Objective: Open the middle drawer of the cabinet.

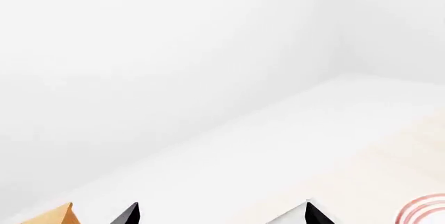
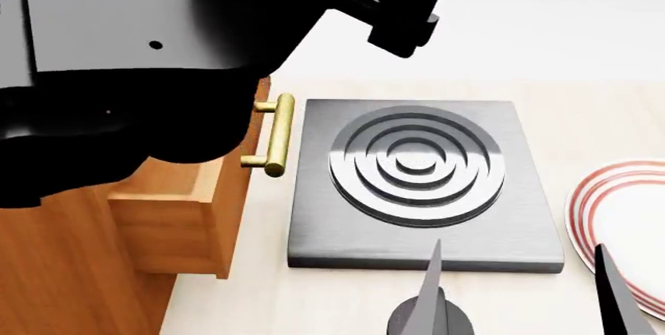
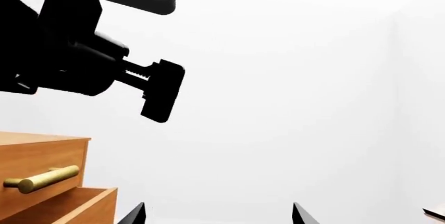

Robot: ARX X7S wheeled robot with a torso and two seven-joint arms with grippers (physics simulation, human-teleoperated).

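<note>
The orange-brown cabinet (image 2: 62,273) stands at the left of the head view. Its middle drawer (image 2: 177,226) sticks out from the cabinet front, with a brass bar handle (image 2: 276,136) on the drawer above it. In the right wrist view that drawer (image 3: 76,207) juts out beneath the topmost drawer's handle (image 3: 41,179). My left gripper (image 2: 400,8) hangs high above the handle, apart from it, open and empty (image 1: 221,214). My right gripper (image 2: 519,292) is low at the front, over the hotplate's near edge, also open and empty (image 3: 218,214).
A grey hotplate (image 2: 311,234) with raised rings lies right beside the drawer front. A white plate with red rings (image 2: 613,202) sits at the right edge. My left arm (image 2: 124,78) hides the cabinet's top. White walls stand behind.
</note>
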